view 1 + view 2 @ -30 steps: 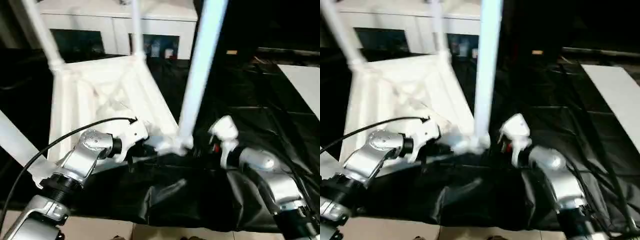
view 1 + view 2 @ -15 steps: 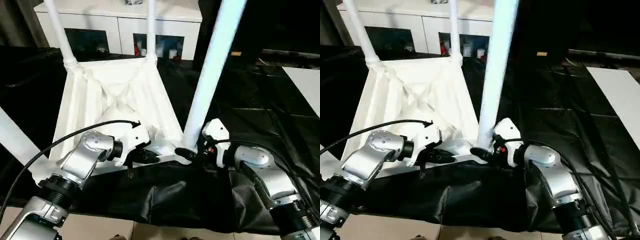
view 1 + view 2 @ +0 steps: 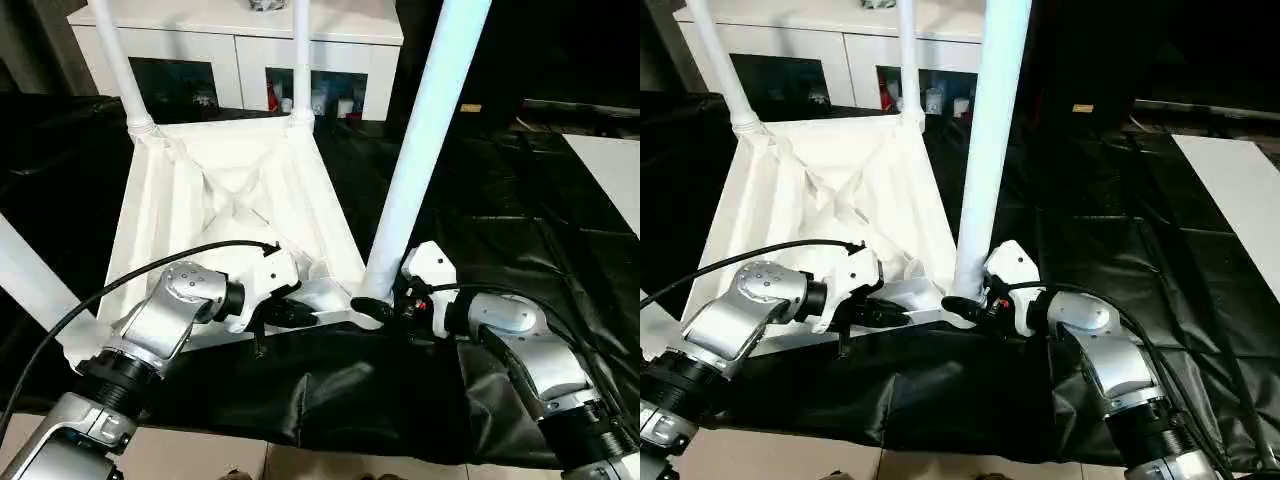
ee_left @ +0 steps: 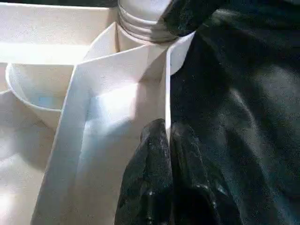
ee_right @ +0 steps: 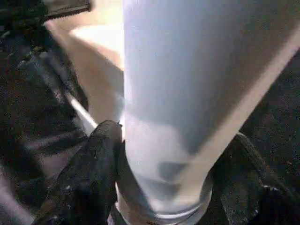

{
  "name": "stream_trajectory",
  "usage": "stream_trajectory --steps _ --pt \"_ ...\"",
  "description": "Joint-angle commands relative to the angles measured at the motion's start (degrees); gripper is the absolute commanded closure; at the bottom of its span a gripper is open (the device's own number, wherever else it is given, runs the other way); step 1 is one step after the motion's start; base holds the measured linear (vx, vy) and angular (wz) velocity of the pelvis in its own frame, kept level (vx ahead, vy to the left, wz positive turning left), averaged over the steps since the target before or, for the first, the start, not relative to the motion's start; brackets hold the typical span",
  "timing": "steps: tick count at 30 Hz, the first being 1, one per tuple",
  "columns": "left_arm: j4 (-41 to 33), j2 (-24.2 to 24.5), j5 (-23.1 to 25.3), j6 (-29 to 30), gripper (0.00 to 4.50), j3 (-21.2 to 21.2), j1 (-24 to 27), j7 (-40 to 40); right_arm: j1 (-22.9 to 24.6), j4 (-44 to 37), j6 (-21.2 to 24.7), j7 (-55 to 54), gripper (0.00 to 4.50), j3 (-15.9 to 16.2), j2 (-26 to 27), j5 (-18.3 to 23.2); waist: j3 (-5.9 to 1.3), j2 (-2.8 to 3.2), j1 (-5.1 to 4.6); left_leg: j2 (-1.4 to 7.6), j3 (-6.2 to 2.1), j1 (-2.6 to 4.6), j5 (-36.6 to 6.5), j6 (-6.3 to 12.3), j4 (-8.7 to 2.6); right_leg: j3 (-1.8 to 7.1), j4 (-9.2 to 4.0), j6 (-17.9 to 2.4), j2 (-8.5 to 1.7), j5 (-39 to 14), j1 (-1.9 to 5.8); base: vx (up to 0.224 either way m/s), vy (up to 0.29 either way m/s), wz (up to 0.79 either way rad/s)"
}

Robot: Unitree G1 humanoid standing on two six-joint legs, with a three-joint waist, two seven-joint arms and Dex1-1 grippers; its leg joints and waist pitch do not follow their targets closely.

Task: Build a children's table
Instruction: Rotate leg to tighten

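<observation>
Black sheet (image 3: 520,200) under upturned table (image 3: 230,200); left gripper (image 4: 166,140) pinching rim, right gripper (image 5: 164,154) clamping leg (image 3: 425,140).

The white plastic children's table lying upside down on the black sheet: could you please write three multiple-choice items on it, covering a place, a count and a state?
1. Where does the right gripper hold?
A. base of the near white tube leg
B. cabinet door
C. black sheet

2. How many legs stand in the white ribbed table top?
A. one
B. two
C. four

3. The left gripper is:
A. open above the top
B. shut on the top's near rim wall
C. holding a cable

Answers:
A, fingers flank the leg's base.
C, four legs rise from the corners.
B, fingers pinch the thin wall.
</observation>
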Motion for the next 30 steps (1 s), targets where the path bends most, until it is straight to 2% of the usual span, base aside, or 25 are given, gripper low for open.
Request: stream_trajectory --steps 1,2,3,5,6,7,8,9,11,14,15,16,17,18,19,20,21,22,23,24,25,27,30 --pt "2.18 -3.98 0.56 1.95 4.5 0.91 -1.57 6.01 -1.43 5.43 2.6 -6.65 2.04 0.16 2.61 -2.89 -2.9 -0.12 -0.37 1.11 0.09 0.39 -14.71 1.25 -4.21 1.22 -3.96 -11.19 -2.75 -17.36 3.04 0.0 0.0 0.0" --pt "2.42 -4.25 0.6 2.07 4.5 1.05 -1.69 6.51 -1.53 5.72 2.78 -7.14 2.04 0.05 2.89 -2.92 -2.57 -0.05 -0.47 1.03 0.06 0.54 -16.31 0.8 -4.35 1.13 -4.4 -10.47 -2.73 -20.92 2.78 0.0 0.0 0.0" --pt "5.79 -8.26 1.17 3.63 4.5 3.09 -3.52 14.02 -2.81 9.55 5.0 -14.47 2.05 -1.78 7.09 -3.14 -2.56 -0.07 -0.71 0.9 -0.14 0.8 -18.77 -0.03 -4.28 1.09 -4.8 -8.91 -2.89 -26.35 2.65 0.0 0.0 0.0" --pt "7.22 -9.95 1.37 4.25 4.5 3.97 -4.35 17.2 -3.35 11.01 5.8 -17.54 2.05 -2.65 8.92 -3.07 -2.77 -0.42 -0.99 0.74 -0.48 0.78 -19.26 -0.75 -4.37 1.04 -5.06 -7.34 -2.98 -28.49 2.78 0.0 0.0 0.0" --pt "9.6 -13.41 1.11 5.85 4.5 5.56 -5.95 22.4 -4.41 13.24 7.7 -23.02 2.05 -4.15 12.39 -2.76 -2.73 -0.48 -1.16 0.69 -0.52 0.93 -19.76 -0.59 -4.31 0.99 -5.32 -6.56 -2.95 -29.74 2.54 0.0 0.0 0.0" --pt "10.22 -14.34 1.02 6.23 4.5 6.03 -6.38 23.86 -4.68 13.74 8.14 -24.41 2.05 -4.49 13.26 -2.72 -2.56 -0.34 -1.51 0.53 -0.37 1.03 -20.19 -0.56 -4.2 0.99 -5.56 -6.43 -2.81 -30.73 2.12 0.0 0.0 0.0" --pt "11.49 -16.08 0.9 6.86 4.5 6.82 -7.28 26.47 -5.34 14.85 8.93 -26.97 2.05 -5.11 15.0 -2.71 -2.79 -0.45 -1.37 0.47 -0.57 1.11 -20.52 -0.44 -4.19 0.82 -5.74 -5.62 -2.85 -31.78 2.32 0.0 0.0 0.0" --pt "12.83 -17.72 1.13 7.38 4.5 7.42 -8.19 29.36 -6.06 16.0 9.78 -29.62 2.05 -5.81 16.76 -2.69 -2.79 -0.28 -1.48 0.5 -0.55 1.0 -20.16 -0.38 -4.24 0.92 -5.63 -5.61 -2.86 -31.07 2.3 0.0 0.0 0.0" --pt "15.74 -20.77 1.79 6.83 4.5 8.84 -9.9 35.82 -7.65 18.75 10.75 -36.06 2.06 -8.32 20.27 -2.03 -2.77 -0.38 -1.59 0.4 -0.53 1.13 -20.63 -0.43 -4.23 0.83 -5.81 -5.22 -2.62 -30.91 2.06 0.0 0.0 0.0" --pt "20.42 -24.06 3.98 3.38 4.5 8.95 -12.41 43.4 -11.09 24.05 9.3 -43.73 2.06 -12.1 24.99 -1.13 -2.86 -0.18 -1.59 0.38 -0.53 1.07 -20.72 -0.09 -4.36 0.84 -5.84 -5.17 -2.66 -29.16 1.99 0.0 0.0 0.0" --pt "21.27 -24.51 4.35 2.71 4.5 8.72 -12.85 44.13 -11.9 25.06 8.41 -44.43 2.06 -12.06 25.53 -1.64 -3.03 -0.21 -1.65 0.28 -0.74 0.9 -21.17 0.08 -4.46 0.6 -5.72 -4.88 -2.64 -28.5 2.34 0.0 0.0 0.0" --pt "21.6 -24.68 4.55 2.02 4.5 8.72 -13.09 44.75 -12.48 25.72 7.84 -43.81 2.08 -11.75 25.75 -1.76 -3.05 0.09 -1.8 0.33 -0.86 0.6 -21.2 0.07 -4.59 0.64 -5.61 -4.92 -2.76 -27.81 2.49 0.0 0.0 0.0" --pt "21.56 -24.6 4.54 1.43 4.5 8.58 -13.28 44.22 -12.81 25.73 7.22 -42.38 2.17 -10.82 25.63 -2.2 -3.08 -0.24 -2.14 0.25 -0.94 0.01 -20.65 0.13 -4.72 0.55 -5.49 -4.63 -2.77 -27.02 3.0 0.0 0.0 0.0" --pt "21.23 -24.1 4.88 0.46 4.5 8.07 -13.45 43.21 -12.78 24.74 5.76 -40.21 1.76 -9.42 25.16 -3.05 -3.12 -0.1 -2.77 0.26 -1.38 -0.95 -19.84 0.17 -5.17 0.16 -5.31 -4.17 -2.9 -26.78 3.86 0.0 0.0 0.0" --pt "20.86 -23.45 5.55 -0.48 4.5 7.35 -13.57 42.29 -12.44 23.21 3.79 -38.49 1.71 -8.22 24.6 -4.09 -3.88 -0.07 -2.87 0.48 -1.51 -1.08 -17.11 0.31 -4.86 0.28 -4.98 -5.07 -3.49 -22.5 4.21 0.0 0.0 0.0" --pt "20.3 -22.84 5.57 -0.5 4.5 7.17 -13.44 41.02 -11.72 21.15 1.98 -37.76 1.71 -7.3 23.78 -5.58 -4.11 -0.26 -2.9 0.65 -1.18 -0.71 -13.55 1.29 -4.33 0.46 -4.45 -7.28 -3.28 -15.3 3.76 0.0 0.0 0.0" --pt "19.51 -22.05 5.67 -0.88 4.5 6.8 -13.02 39.73 -11.07 19.45 1.75 -37.16 1.61 -7.35 23.17 -5.58 -3.72 -0.19 -2.64 0.62 -0.66 -0.12 -13.49 2.65 -4.16 0.35 -4.78 -9.41 -2.99 -13.86 3.25 0.0 0.0 0.0" --pt "19.16 -21.69 5.74 -1.09 4.5 6.62 -12.84 39.19 -10.81 18.76 1.72 -36.91 1.43 -7.4 22.94 -5.52 -3.72 -0.19 -2.64 0.62 -0.66 -0.12 -13.49 2.65 -4.16 0.35 -4.78 -9.41 -2.99 -13.86 3.25 0.0 0.0 0.0" --pt "18.9 -21.18 5.83 -1.14 4.5 6.36 -12.6 38.52 -10.54 17.96 1.62 -37.19 1.31 -7.51 22.47 -5.75 -3.83 -0.05 -2.25 0.73 -0.43 0.03 -12.97 3.4 -3.96 0.49 -4.59 -11.15 -3.37 -12.48 3.36 0.0 0.0 0.0" --pt "18.22 -20.42 5.69 -0.95 4.5 6.13 -12.07 37.2 -9.93 16.44 1.6 -37.1 1.27 -7.54 21.53 -6.01 -3.84 -0.02 -2.04 0.8 -0.42 -0.21 -11.33 3.67 -4.06 0.32 -4.37 -11.94 -3.34 -10.75 3.6 0.0 0.0 0.0" --pt "17.06 -19.35 5.39 -0.92 4.5 6.02 -11.2 35.53 -8.99 14.19 2.07 -36.62 1.23 -7.6 20.09 -6.18 -3.84 -0.05 -1.73 0.84 -0.4 -0.33 -9.65 3.78 -4.06 0.27 -4.08 -12.26 -3.32 -8.94 3.92 0.0 0.0 0.0" --pt "16.64 -18.07 5.14 -1.87 4.5 5.69 -10.49 33.45 -7.92 11.73 2.39 -35.43 1.0 -7.66 18.14 -6.55 -3.75 0.07 -1.27 0.95 -0.36 -0.14 -8.38 4.22 -4.06 0.27 -3.96 -12.63 -3.3 -7.37 3.91 0.0 0.0 0.0" --pt "15.35 -16.12 4.68 -3.1 4.5 5.21 -9.17 30.2 -5.46 7.1 2.12 -32.67 0.85 -7.13 14.1 -7.59 -3.59 0.14 -0.85 1.11 -0.29 0.1 -9.06 3.58 -4.19 0.3 -3.86 -12.69 -3.23 -8.02 3.91 0.0 0.0 0.0"
